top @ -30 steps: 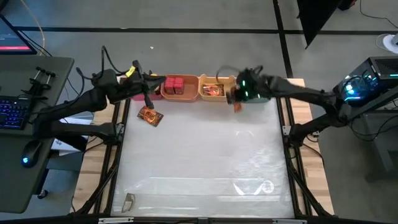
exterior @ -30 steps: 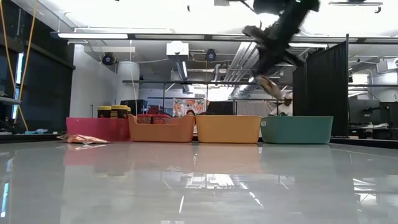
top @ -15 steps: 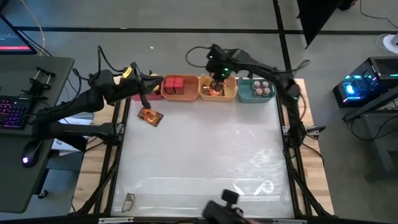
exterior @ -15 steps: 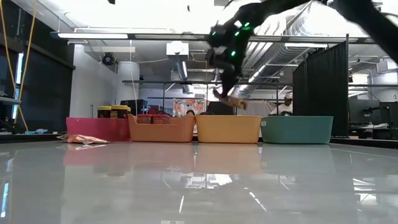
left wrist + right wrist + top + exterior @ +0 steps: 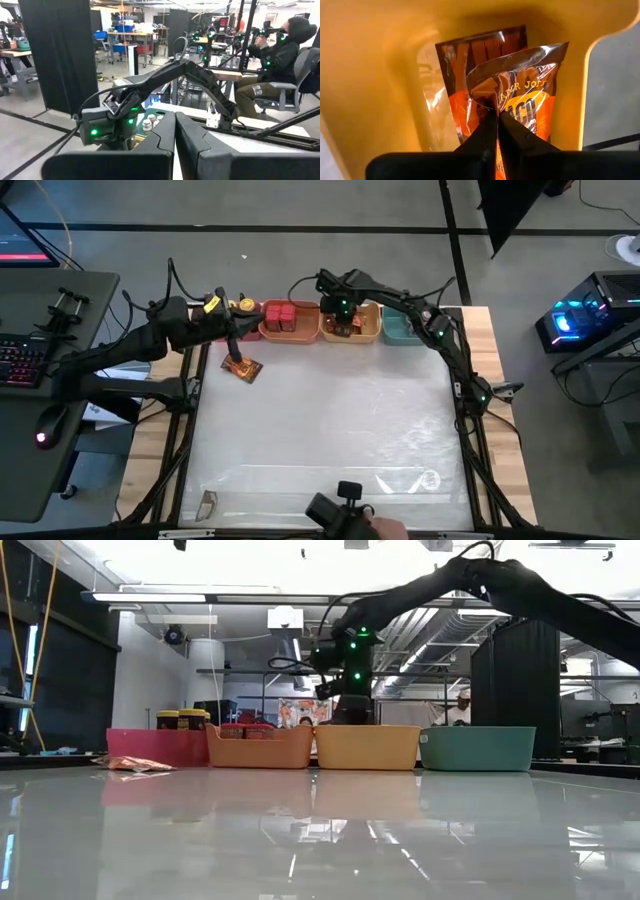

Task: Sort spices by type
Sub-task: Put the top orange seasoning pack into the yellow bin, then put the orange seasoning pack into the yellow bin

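My right gripper [image 5: 497, 117] reaches down into the yellow bin [image 5: 366, 332], shut on an orange-brown foil packet [image 5: 525, 85]. A second packet [image 5: 465, 65] lies under it in the bin. In the low view the bin's wall [image 5: 366, 747] hides the fingers. Another packet [image 5: 241, 368] lies flat on the table by the far left corner. My left arm [image 5: 190, 330] hovers above that spot, its gripper [image 5: 175, 122] shut and empty, pointing level toward the table's right. Red boxes [image 5: 283, 316] stand in the orange bin. Yellow-lidded jars [image 5: 180, 720] stand in the pink bin. My right gripper pinches the foil packet's crumpled upper edge [image 5: 495, 102] between its two fingers, coming from above and pointing down. The packet hangs below the fingers inside the yellow bin, over the second packet. Whether its lower end rests on anything, I cannot tell.
The four bins stand in a row along the far edge, the teal bin [image 5: 477, 748] rightmost. A dark object with a hand [image 5: 345, 515] shows at the near edge, and a small item [image 5: 207, 502] lies at the near left corner. The table's middle [image 5: 330, 420] holds nothing.
My right gripper has swung from above the teal bin toward the table's left, carrying the packet. It has then gone down into the yellow bin, still shut on the packet. A dark object and a hand have come into view at the near edge.
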